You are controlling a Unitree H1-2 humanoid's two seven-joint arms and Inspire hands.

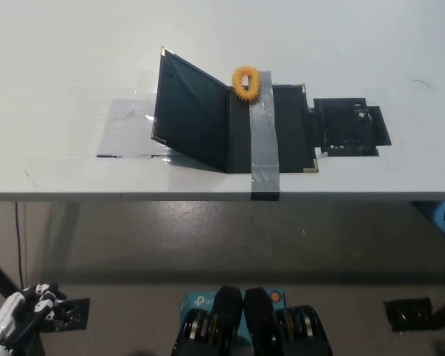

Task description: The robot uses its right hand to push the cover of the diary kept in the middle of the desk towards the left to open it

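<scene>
Looking steeply down, I see the diary [233, 126] in the middle of the white desk [74, 44], near its front edge. Its long axis runs left to right. Its dark cover [191, 111] stands partly raised, hinged at the spine and leaning left, not yet flat. A strip of grey tape [263, 148] pins the right half down, and a small orange ring [245, 81] sits at the top of the spine. My black right hand is out of view, so I cannot tell its state. My white left hand [18, 315] rests low at the lower left, below desk level, holding nothing, fingers loosely curled. The diary lies well up and right of it.
</scene>
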